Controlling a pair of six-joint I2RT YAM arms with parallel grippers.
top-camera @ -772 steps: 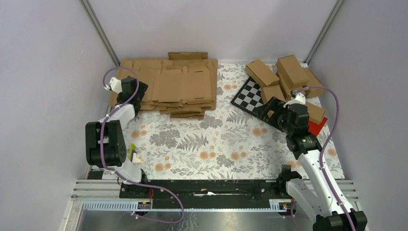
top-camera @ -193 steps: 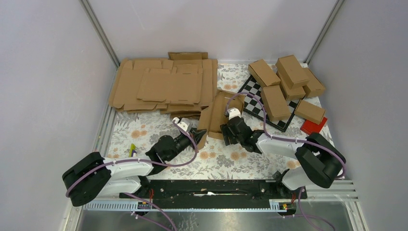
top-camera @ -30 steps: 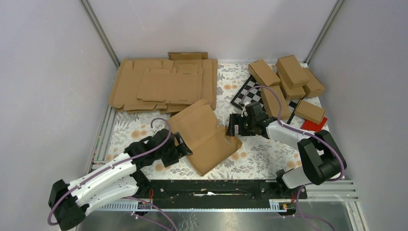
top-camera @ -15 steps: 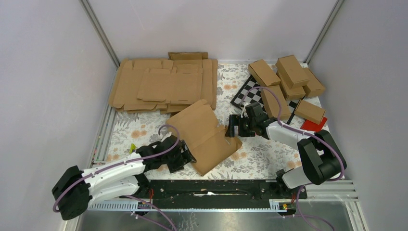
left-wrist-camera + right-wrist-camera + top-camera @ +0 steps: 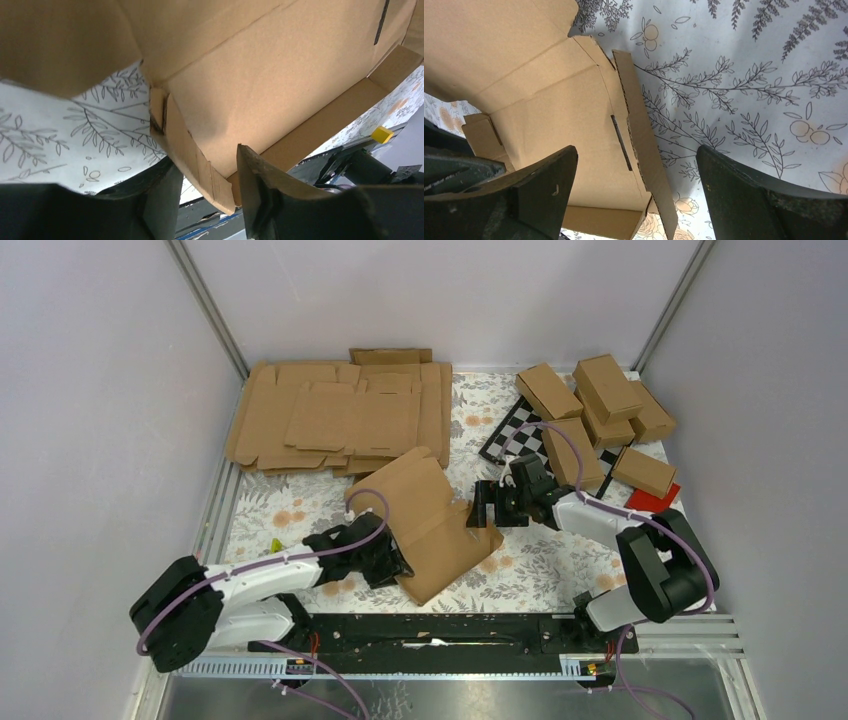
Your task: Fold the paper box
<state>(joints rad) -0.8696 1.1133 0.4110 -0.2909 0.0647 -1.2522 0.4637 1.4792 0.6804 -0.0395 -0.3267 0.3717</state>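
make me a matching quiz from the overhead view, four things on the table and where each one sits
1 paper box
2 flat cardboard blanks
3 folded cartons
4 checkerboard

a far right, piled together
b centre, lying open
c far left, stacked
d partly under the cartons

Pairs: 1-b, 2-c, 3-a, 4-d

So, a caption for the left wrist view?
Left gripper straddles an edge flap of the paper box.
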